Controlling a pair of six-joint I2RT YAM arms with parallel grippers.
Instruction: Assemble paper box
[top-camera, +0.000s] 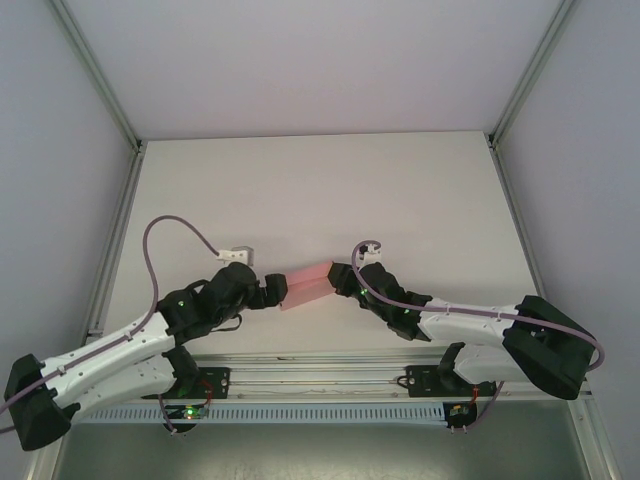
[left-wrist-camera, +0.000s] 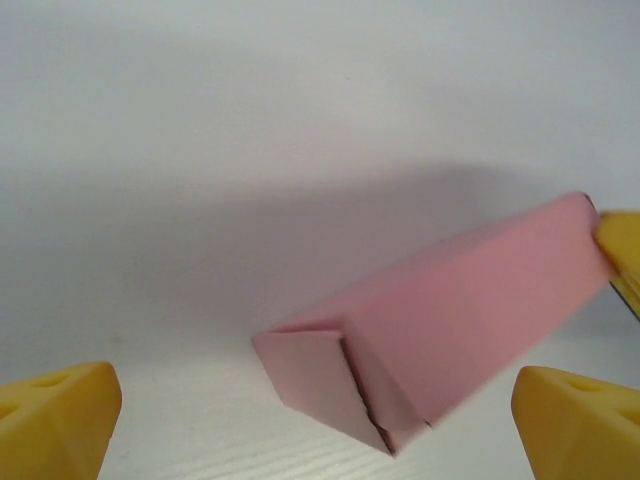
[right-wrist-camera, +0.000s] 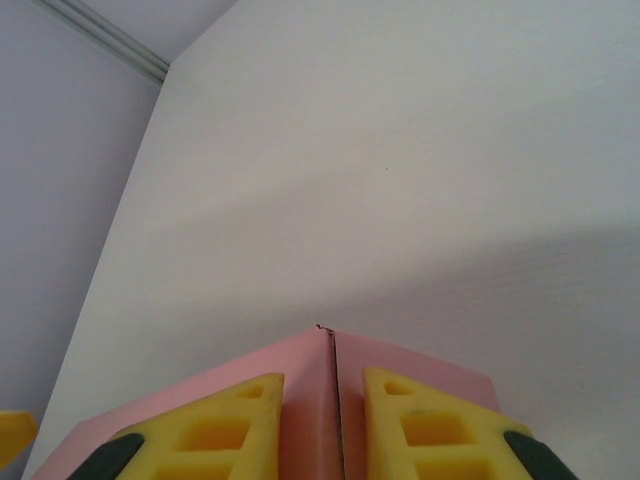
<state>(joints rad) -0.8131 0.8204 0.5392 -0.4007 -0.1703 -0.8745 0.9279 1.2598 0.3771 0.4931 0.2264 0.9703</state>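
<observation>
Paper box (top-camera: 307, 286) pinched by right gripper (top-camera: 338, 279), left gripper (top-camera: 279, 291) spread just beside

Plain pink paper box (top-camera: 307, 284), matt white table (top-camera: 320, 190), bright yellow fingertips (right-wrist-camera: 470, 420), white arms (top-camera: 110, 355) with black joints and wrists, lilac cables (top-camera: 170, 225), pale grey walls (top-camera: 50, 150), silver-grey frame rails (top-camera: 95, 70), soft grey shadow (left-wrist-camera: 250, 250) under the box

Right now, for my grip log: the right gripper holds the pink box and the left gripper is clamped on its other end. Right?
No: the left gripper is open, fingers wide apart clear of the pink box, as the left wrist view shows. The right gripper does hold it.
</observation>
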